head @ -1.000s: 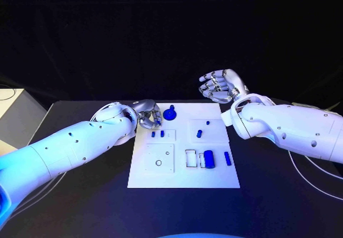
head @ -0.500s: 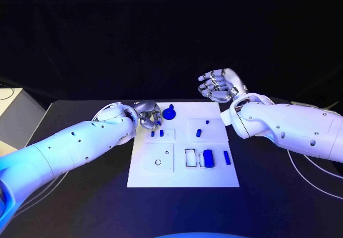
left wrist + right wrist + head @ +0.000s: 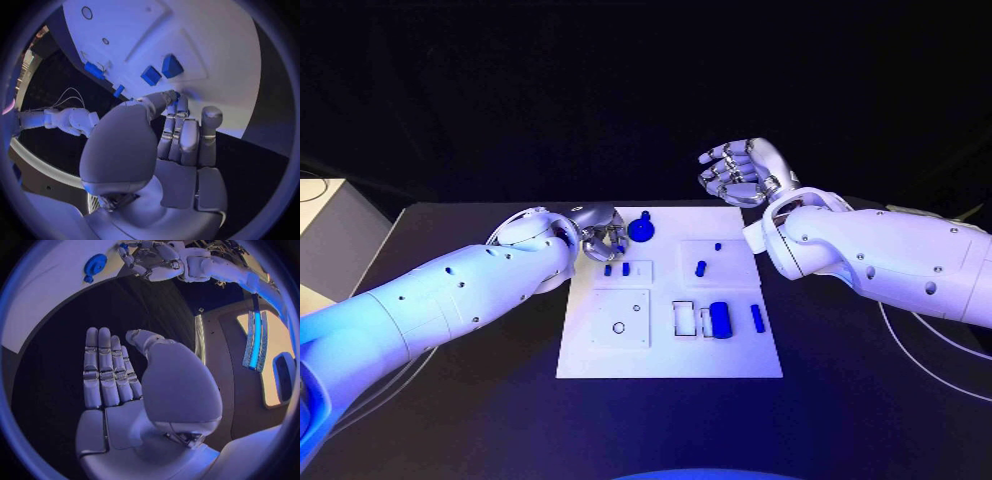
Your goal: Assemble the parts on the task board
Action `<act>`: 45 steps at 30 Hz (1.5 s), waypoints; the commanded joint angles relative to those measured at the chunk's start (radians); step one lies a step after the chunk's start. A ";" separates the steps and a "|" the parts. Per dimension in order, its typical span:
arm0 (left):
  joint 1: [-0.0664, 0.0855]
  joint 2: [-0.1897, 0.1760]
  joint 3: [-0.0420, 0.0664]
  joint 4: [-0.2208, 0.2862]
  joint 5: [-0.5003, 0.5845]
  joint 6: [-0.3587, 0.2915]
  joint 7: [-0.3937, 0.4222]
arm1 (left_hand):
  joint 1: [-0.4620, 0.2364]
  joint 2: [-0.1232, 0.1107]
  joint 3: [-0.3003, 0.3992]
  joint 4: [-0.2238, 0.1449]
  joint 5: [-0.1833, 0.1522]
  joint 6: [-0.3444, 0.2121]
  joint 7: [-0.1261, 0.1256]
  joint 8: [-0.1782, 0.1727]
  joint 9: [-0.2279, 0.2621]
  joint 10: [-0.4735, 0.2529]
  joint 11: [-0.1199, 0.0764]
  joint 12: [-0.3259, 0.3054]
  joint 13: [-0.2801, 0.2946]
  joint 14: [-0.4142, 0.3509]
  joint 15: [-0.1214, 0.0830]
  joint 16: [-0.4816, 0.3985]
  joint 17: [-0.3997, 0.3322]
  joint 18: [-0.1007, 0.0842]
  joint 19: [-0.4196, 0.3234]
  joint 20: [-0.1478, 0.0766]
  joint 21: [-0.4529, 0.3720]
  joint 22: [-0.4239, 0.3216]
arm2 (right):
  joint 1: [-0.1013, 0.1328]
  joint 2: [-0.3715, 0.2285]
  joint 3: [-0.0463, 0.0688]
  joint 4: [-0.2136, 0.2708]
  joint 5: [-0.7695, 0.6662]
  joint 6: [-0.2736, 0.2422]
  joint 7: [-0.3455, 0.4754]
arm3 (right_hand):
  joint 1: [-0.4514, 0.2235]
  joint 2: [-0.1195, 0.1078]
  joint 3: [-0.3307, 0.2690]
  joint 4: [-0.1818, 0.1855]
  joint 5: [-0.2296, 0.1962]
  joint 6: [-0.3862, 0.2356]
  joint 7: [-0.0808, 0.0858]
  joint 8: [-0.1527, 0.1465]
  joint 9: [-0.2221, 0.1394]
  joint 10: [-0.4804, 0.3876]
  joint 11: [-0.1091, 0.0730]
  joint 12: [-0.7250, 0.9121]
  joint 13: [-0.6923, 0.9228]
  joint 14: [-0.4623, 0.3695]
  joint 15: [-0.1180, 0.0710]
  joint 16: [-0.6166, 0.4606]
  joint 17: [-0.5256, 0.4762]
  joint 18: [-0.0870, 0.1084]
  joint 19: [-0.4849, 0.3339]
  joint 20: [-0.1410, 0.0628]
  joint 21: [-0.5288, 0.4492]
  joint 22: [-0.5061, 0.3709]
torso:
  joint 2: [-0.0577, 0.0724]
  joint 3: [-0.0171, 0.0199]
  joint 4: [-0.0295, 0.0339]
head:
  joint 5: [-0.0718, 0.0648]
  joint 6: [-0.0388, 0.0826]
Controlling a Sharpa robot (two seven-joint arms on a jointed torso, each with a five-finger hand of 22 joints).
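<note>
The white task board (image 3: 733, 355) lies mid-table. My left hand (image 3: 600, 236) hovers low over its far-left corner, fingers curled, thumb and fingertips (image 3: 179, 102) pinching a small blue part (image 3: 177, 94). Just nearer to me two blue pegs (image 3: 616, 269) stand in a square recess, and the left wrist view shows the same pegs (image 3: 161, 70). A round blue knob (image 3: 643, 230) sits beside the hand. My right hand (image 3: 747, 172) is raised beyond the far-right corner and holds nothing; its fingers (image 3: 106, 365) are stretched out.
On the board there are also a small blue piece (image 3: 702, 268), a blue block (image 3: 721, 318) with a blue bar (image 3: 759, 318) near its right edge, and rings (image 3: 619, 327) on a left plate. A pale box (image 3: 329, 235) stands at the table's left.
My left hand has sunk slightly, still curled. The right hand has stayed in place.
</note>
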 commanded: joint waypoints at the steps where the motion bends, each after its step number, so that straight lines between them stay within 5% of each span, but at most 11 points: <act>1: -0.004 0.003 -0.005 0.002 -0.010 0.034 -0.003 | -0.005 0.008 -0.012 -0.002 -0.001 0.012 -0.002 0.003 0.008 0.013 -0.005 0.007 0.015 0.008 -0.007 0.007 0.009 -0.015 -0.001 -0.002 -0.007 0.002 | 0.000 0.000 0.000 0.002 -0.005 0.011 0.007 | -0.010 -0.002 -0.002 -0.006 0.003 0.000 0.010 -0.006 -0.001 0.003 0.003 -0.007 -0.003 0.001 0.008 -0.006 -0.002 0.010 0.000 0.009 -0.005 -0.003 | 0.000 0.0002 -0.0005 | 0.002 0.002; 15: -0.004 0.007 -0.007 -0.003 -0.019 0.034 -0.017 | -0.013 0.012 -0.031 -0.006 0.000 -0.008 0.000 -0.013 0.015 -0.025 -0.002 0.033 0.045 -0.005 -0.007 0.008 -0.006 -0.013 -0.014 -0.004 -0.019 -0.010 | 0.000 0.001 0.000 0.001 -0.005 0.012 0.007 | -0.010 -0.002 -0.002 -0.006 0.004 -0.001 0.010 -0.007 -0.001 0.002 0.003 -0.007 -0.005 0.001 0.008 -0.008 -0.003 0.010 0.000 0.010 -0.006 -0.005 | 0.001 -0.0005 -0.0002 | 0.002 0.002; 26: -0.004 0.004 -0.007 0.000 -0.009 -0.001 -0.007 | -0.027 0.003 -0.030 -0.003 0.003 -0.089 0.012 -0.075 0.004 -0.102 0.014 0.056 0.071 -0.039 0.008 0.001 -0.055 -0.008 -0.033 0.008 -0.039 -0.030 | 0.000 0.001 0.000 -0.001 -0.005 0.024 -0.002 | -0.015 -0.003 0.000 -0.009 0.004 -0.007 0.014 -0.013 -0.004 -0.004 0.008 -0.014 -0.019 -0.010 0.015 -0.024 -0.011 0.009 -0.007 0.016 -0.025 -0.027 | 0.001 -0.0003 -0.0003 | 0.001 0.003; 45: -0.005 -0.010 -0.006 0.006 -0.005 -0.010 -0.014 | -0.034 -0.004 -0.029 0.000 0.003 -0.110 0.011 -0.094 0.002 -0.120 0.019 0.066 0.079 -0.051 0.013 -0.002 -0.072 -0.007 -0.040 0.013 -0.047 -0.038 | 0.000 -0.003 0.000 -0.004 -0.006 0.043 -0.015 | -0.017 -0.005 0.002 -0.013 0.003 -0.012 0.018 -0.017 -0.006 -0.012 0.013 -0.019 -0.032 -0.023 0.021 -0.040 -0.019 0.009 -0.014 0.023 -0.043 -0.051 | 0.001 -0.0002 -0.0014 | 0.001 0.004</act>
